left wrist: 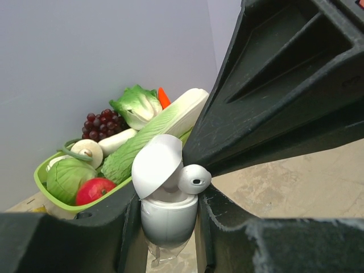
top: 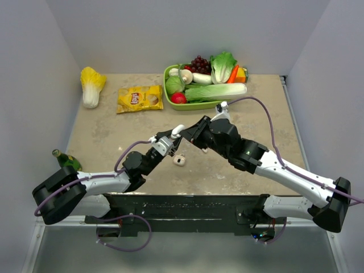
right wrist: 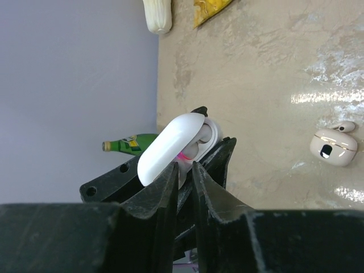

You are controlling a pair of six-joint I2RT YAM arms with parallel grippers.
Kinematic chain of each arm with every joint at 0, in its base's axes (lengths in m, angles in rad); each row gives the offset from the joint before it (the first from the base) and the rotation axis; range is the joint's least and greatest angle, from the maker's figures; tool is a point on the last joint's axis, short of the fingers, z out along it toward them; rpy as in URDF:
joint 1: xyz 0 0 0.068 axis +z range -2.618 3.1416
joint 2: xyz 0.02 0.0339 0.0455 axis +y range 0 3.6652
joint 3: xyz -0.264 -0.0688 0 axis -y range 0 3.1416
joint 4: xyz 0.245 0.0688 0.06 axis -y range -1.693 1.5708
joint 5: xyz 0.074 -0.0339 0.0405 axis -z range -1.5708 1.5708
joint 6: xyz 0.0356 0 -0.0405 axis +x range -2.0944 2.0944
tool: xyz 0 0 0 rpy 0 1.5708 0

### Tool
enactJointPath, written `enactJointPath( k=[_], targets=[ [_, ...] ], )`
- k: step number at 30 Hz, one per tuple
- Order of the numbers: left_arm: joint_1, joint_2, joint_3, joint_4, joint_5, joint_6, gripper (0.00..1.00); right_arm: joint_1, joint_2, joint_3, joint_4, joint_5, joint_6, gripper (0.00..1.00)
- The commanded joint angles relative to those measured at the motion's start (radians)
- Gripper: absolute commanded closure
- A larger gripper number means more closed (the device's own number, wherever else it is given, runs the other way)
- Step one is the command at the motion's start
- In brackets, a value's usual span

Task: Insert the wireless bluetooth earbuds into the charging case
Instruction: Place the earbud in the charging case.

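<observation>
My left gripper (left wrist: 168, 196) is shut on the white charging case (left wrist: 168, 216) and holds it upright above the table, lid (left wrist: 154, 165) open. My right gripper (right wrist: 185, 166) is nearly shut but empty, just by a small white earbud (left wrist: 194, 179), which rests at the rim of the case's opening. In the right wrist view the open case (right wrist: 170, 142) sits just beyond my fingertips, with a red light at its hinge. The two grippers meet over the table's middle in the top view (top: 177, 134). A second earbud (right wrist: 334, 147) lies on the table, also seen from above (top: 179, 160).
A green tray (top: 168, 91) of toy vegetables and grapes stands at the back. A yellow chips bag (top: 140, 98) and a napa cabbage (top: 91, 85) lie at the back left. A green bottle (top: 67, 160) lies by the left arm.
</observation>
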State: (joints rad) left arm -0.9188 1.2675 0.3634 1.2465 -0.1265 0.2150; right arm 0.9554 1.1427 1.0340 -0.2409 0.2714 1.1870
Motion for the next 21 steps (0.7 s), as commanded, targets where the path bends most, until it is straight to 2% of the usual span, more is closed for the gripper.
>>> enactJointPath(
  k=[1, 7, 21],
  targets=[
    [-0.005, -0.025, 0.008, 0.651, 0.013, -0.037, 1.0, -0.003, -0.026, 0.032, -0.028, 0.023, -0.052, 0.77],
    [-0.006, -0.011, 0.006, 0.651, -0.001, -0.043, 1.0, -0.001, -0.026, 0.055, -0.038, 0.032, -0.073, 0.73],
    [-0.005, 0.046, 0.003, 0.651, -0.104, -0.134, 1.0, -0.001, -0.034, 0.107, -0.089, 0.034, -0.118, 0.71]
  ],
)
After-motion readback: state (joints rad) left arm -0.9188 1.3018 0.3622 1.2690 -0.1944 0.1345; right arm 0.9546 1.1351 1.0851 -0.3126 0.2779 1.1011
